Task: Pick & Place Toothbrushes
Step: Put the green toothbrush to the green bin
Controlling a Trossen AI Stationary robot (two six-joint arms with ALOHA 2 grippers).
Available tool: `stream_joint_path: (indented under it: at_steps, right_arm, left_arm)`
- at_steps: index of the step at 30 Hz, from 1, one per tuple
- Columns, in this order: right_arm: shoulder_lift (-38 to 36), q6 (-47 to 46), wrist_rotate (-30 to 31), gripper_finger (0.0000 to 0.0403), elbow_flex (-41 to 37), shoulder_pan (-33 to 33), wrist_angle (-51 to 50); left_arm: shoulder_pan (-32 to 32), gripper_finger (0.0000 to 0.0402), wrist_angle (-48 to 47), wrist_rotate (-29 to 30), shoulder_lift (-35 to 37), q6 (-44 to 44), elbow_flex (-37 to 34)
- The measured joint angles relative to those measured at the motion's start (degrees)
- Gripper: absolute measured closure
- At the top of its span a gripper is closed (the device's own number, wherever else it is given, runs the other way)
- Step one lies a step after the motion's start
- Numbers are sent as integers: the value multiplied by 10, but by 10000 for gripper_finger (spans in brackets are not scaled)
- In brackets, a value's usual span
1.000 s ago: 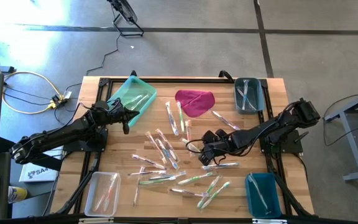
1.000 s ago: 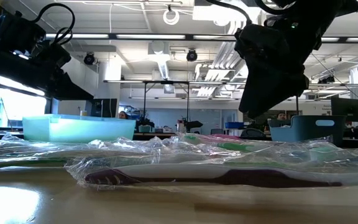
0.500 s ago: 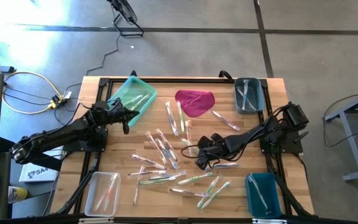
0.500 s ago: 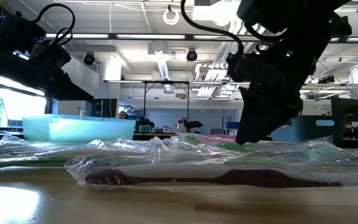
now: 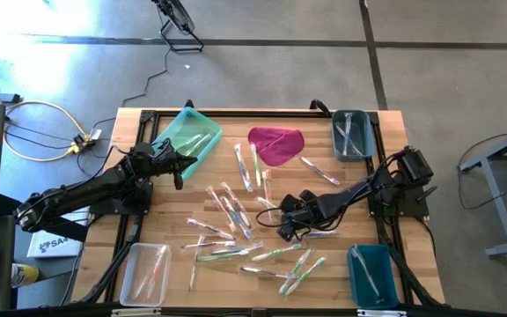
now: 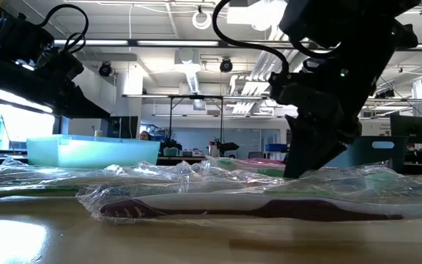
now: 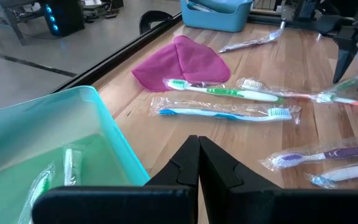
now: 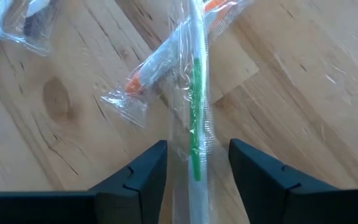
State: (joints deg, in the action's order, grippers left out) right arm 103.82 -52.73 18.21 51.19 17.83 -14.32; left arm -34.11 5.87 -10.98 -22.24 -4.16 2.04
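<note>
Over the slatted wooden tabletop (image 5: 170,264) we hold the right end effector (image 8: 196,163) open, its fingers astride a clear-wrapped green-handled toothbrush (image 8: 195,118) below, ready to grip.

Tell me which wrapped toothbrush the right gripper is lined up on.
The green-handled toothbrush lying straight between the open right gripper fingers; an orange-tipped toothbrush crosses beneath it at an angle, outside the gap. The others lie farther off.

Wooden table (image 5: 148,231): toothbrushes (image 5: 227,211), four bins (image 5: 187,134), magenta cloth (image 5: 275,145).
</note>
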Motion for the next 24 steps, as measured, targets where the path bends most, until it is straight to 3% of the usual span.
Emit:
stream_joint_path:
  at_steps: [14, 24]
  right_arm:
    - [-2, -2, 3, 378, -1, 1, 6]
    - [-12, -2, -8, 382, -1, 1, 12]
  left_arm:
    - [0, 402, 0, 2, 0, 0, 0]
    - [0, 402, 0, 2, 0, 0, 0]
